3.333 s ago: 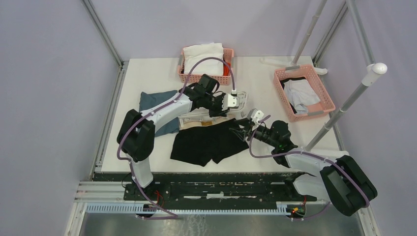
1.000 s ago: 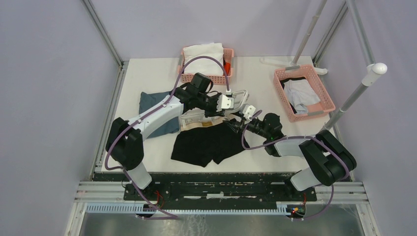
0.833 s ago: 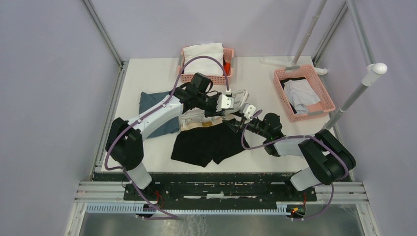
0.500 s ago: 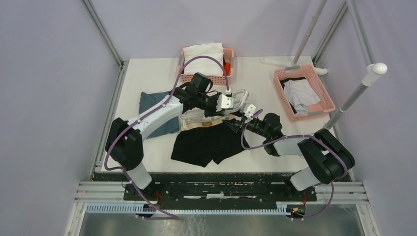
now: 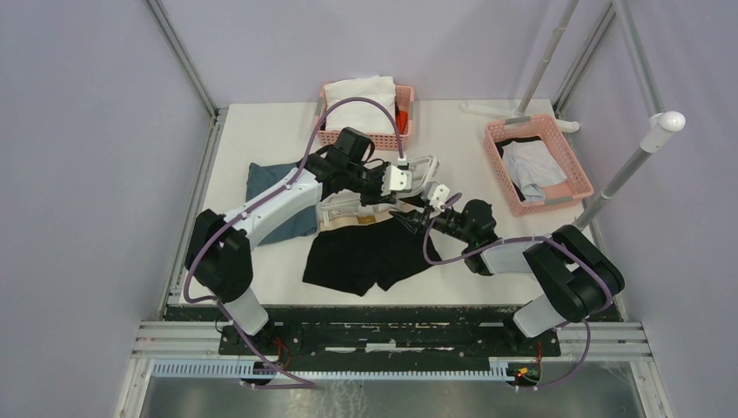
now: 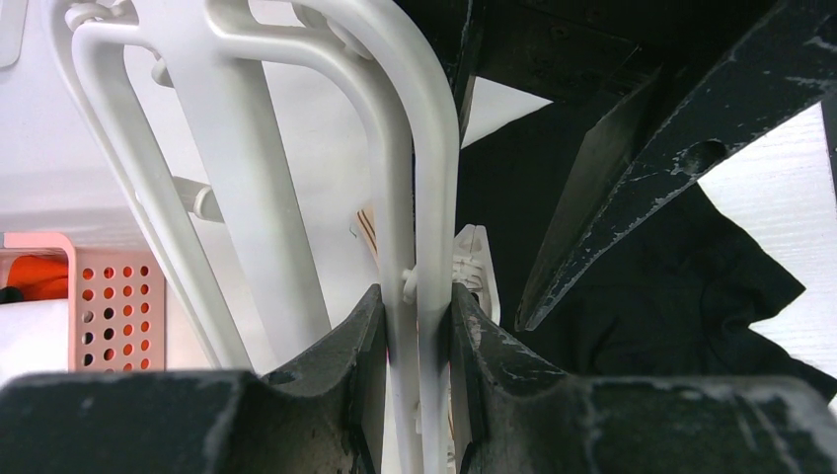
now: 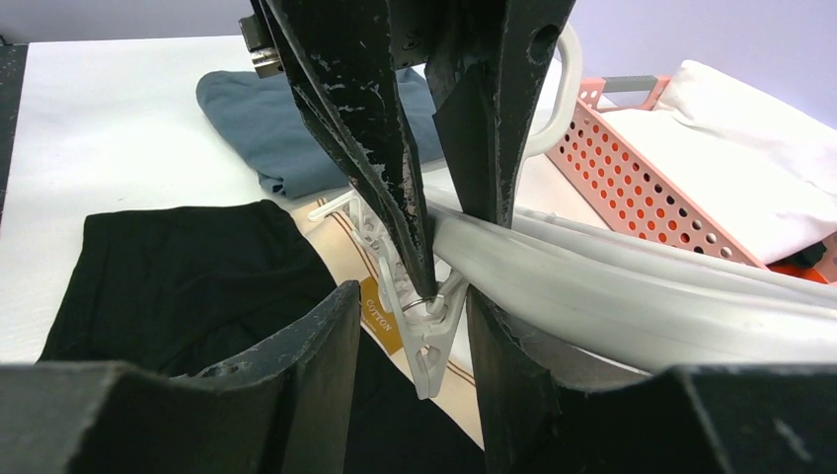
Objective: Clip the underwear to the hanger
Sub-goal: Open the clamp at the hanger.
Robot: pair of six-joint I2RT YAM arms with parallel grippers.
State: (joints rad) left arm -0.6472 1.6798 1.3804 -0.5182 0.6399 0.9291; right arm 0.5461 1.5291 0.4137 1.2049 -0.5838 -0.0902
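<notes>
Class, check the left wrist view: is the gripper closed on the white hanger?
Yes, the left gripper is pinched tight on a rail of the hanger.

Lighting's soft and even from overhead — arms point(image 5: 278, 205) barely throw shadows on the table point(image 5: 261, 139). Top cam is sharp. Left wrist cam washes out the white hanger point(image 6: 434, 197), and both wrist cams blur their own near fingers point(image 7: 197, 415) — dark, mushy slabs.

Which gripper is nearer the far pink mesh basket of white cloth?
Left. Left gripper, shut on the white plastic hanger, is just this side of the basket; right gripper sits nearer the bases.
</notes>
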